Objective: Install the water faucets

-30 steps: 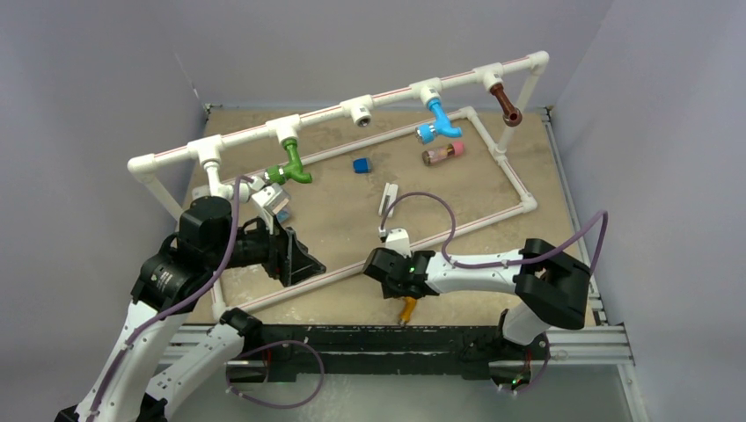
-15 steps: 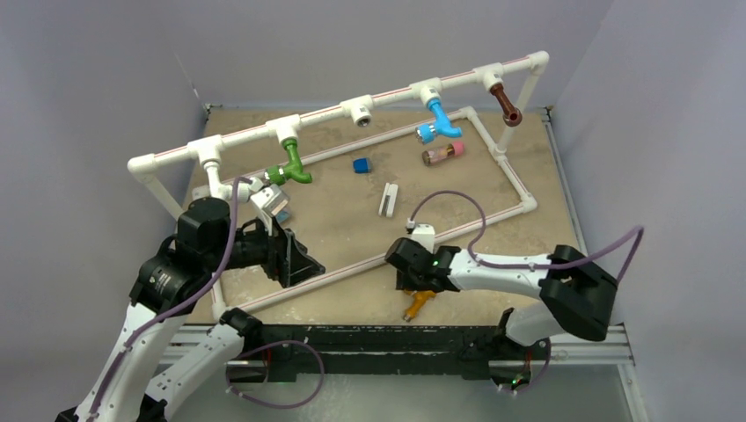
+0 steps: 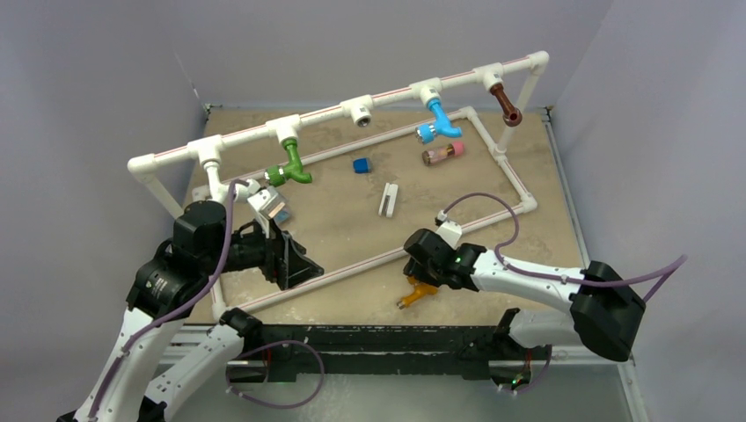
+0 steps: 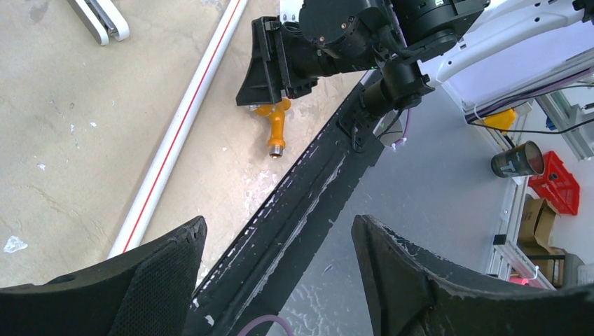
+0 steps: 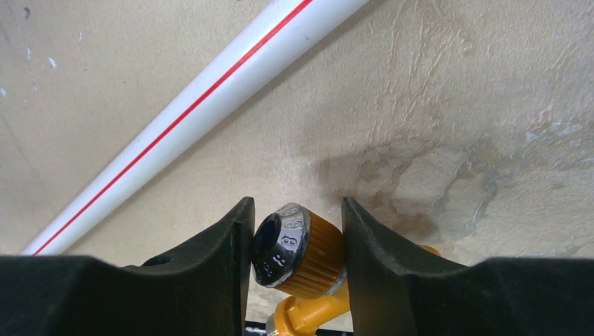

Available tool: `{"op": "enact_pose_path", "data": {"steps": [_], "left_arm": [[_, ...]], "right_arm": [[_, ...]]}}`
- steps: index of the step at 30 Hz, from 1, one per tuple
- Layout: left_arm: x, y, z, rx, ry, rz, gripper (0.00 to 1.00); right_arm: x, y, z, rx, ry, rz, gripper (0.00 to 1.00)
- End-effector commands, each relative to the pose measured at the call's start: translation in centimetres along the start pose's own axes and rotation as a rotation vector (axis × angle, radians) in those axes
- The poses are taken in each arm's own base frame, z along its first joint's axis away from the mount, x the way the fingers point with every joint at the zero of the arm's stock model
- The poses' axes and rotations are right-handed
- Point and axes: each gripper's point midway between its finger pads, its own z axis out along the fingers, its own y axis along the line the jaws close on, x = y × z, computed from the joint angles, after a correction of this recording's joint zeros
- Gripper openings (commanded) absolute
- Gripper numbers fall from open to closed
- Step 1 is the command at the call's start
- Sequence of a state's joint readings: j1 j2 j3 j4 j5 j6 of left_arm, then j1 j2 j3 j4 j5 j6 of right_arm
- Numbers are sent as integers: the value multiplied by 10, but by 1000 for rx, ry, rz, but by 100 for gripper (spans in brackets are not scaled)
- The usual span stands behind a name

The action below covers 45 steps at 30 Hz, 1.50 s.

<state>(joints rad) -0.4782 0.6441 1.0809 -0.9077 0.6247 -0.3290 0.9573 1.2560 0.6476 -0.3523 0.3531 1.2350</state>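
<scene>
An orange faucet (image 3: 416, 293) lies low over the board near its front edge. My right gripper (image 3: 424, 280) is shut on its ribbed round end (image 5: 312, 255), with a finger (image 5: 217, 259) on each side. It also shows in the left wrist view (image 4: 274, 129) under the right gripper (image 4: 270, 98). Green (image 3: 290, 169), blue (image 3: 437, 120) and brown (image 3: 506, 104) faucets hang from tee joints on the raised white pipe (image 3: 325, 117). The middle tee (image 3: 360, 111) holds no faucet, and the left tee (image 3: 208, 151) holds a white one. My left gripper (image 3: 295, 264) is open and empty over the front left (image 4: 278, 227).
The white base pipe (image 3: 519, 185) frames the board, and its front run (image 5: 196, 105) passes just behind the right gripper. A blue block (image 3: 361, 164), a clear cylinder with a pink end (image 3: 442, 153) and a white clip (image 3: 387, 199) lie inside. The black front rail (image 4: 308, 189) edges the table.
My right arm has swung to the right along the front edge with the orange faucet in its jaws. The left arm has hardly moved.
</scene>
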Motion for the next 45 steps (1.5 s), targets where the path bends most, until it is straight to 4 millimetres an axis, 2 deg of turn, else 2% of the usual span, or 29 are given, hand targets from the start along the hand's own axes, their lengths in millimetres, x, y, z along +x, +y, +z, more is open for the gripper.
{"op": "enact_pose_path", "data": {"steps": [1,2,6,10,14,23,27,31,34,40,45], "left_arm": [[2,-2,-1,14,-5,8,75],[2,-2,-1,13,-5,8,75],[2,-1,-1,9,-4,4,75],[2,-1,0,9,-2,3,75],[3,0,1,6,-1,2,75],[4,3,3,2,4,0,75],[4,4,4,2,4,3,75],[4,5,5,1,6,3,75],[4,6,6,2,6,7,75],[4,7,8,2,10,13,75],[4,8,9,3,15,17,75]], "right_arm": [[-6,2,0,-4,-27,94,35],[-5,2,1,-7,-23,95,39],[-3,0,3,7,-17,95,44],[-3,0,1,10,-17,76,55],[-6,1,-2,-1,-23,39,61],[-25,10,-13,-26,-89,-155,67],[-26,26,-26,-84,-107,-243,70],[-17,41,-33,-143,-82,-358,70],[-4,40,-28,-114,-51,-434,70],[11,20,-15,37,-9,-532,67],[18,14,-12,56,15,-545,67]]}}
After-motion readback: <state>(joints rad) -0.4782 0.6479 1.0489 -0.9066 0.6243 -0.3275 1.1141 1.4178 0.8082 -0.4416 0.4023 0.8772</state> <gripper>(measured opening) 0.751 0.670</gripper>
